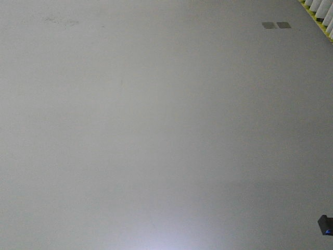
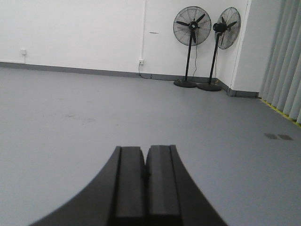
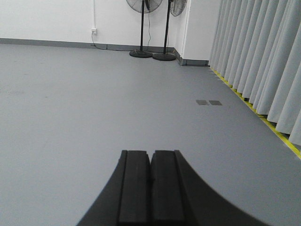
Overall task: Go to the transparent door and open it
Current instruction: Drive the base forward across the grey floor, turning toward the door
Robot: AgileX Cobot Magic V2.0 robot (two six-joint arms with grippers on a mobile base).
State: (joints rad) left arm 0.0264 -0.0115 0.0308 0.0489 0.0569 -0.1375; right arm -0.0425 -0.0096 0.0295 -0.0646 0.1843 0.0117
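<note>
Three views logged; the transparent door appeared in none of them, so the step in hand was judged to be the approach drive, with opening not yet begun. Front view: bare grey floor (image 1: 156, 130) filled the frame, two small dark floor plates (image 1: 276, 25) lay near the top right, and curtain hems with a yellow line (image 1: 317, 20) cut the far right corner. Left wrist view: left gripper (image 2: 145, 174) showed its fingers pressed together, empty; open floor ran to a white wall (image 2: 70, 28), with two pedestal fans (image 2: 192, 42) in the corner. Right wrist view: right gripper (image 3: 150, 181) likewise closed on nothing; pleated curtains (image 3: 254, 52) bounded the right side. Next move, by judgement: turn the base to find the door, keeping clear of curtains and fans.
</note>
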